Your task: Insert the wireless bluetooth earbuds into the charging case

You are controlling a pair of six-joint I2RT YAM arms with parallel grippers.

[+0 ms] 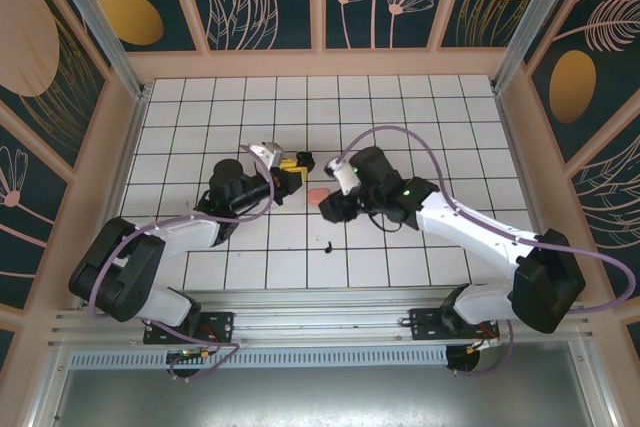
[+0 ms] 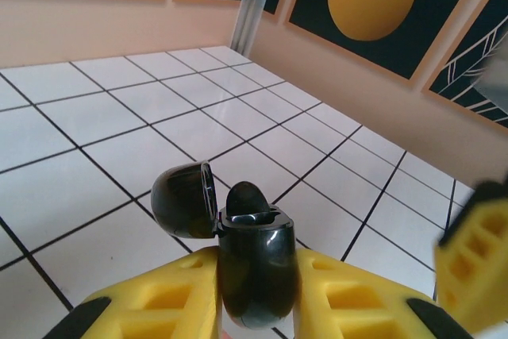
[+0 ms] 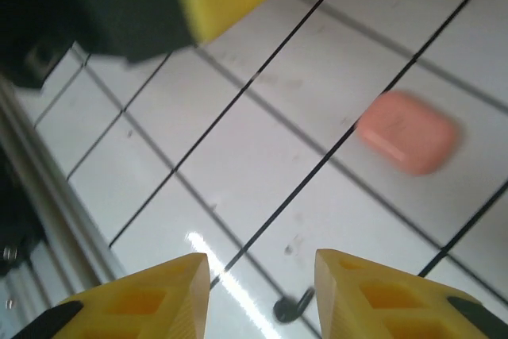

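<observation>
While your left gripper [image 1: 289, 169] clamped the black charging case [image 2: 255, 263], lid open and one well apparently filled, your right gripper [image 3: 259, 285] hung part-open and empty over a black earbud [image 3: 292, 308] lying loose on the tile, so that one was left to seat.

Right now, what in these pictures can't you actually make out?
Black case, left wrist view: its rim hides the slots; how many earbuds sit inside is unclear.
Pink piece, right wrist view: blurred; case or earbud, cannot tell.
Black earbud, right wrist view: blurred and tiny; a mere speck in the top view.
Yellow shape, left wrist view: blurred, cut off by the right edge.
</observation>
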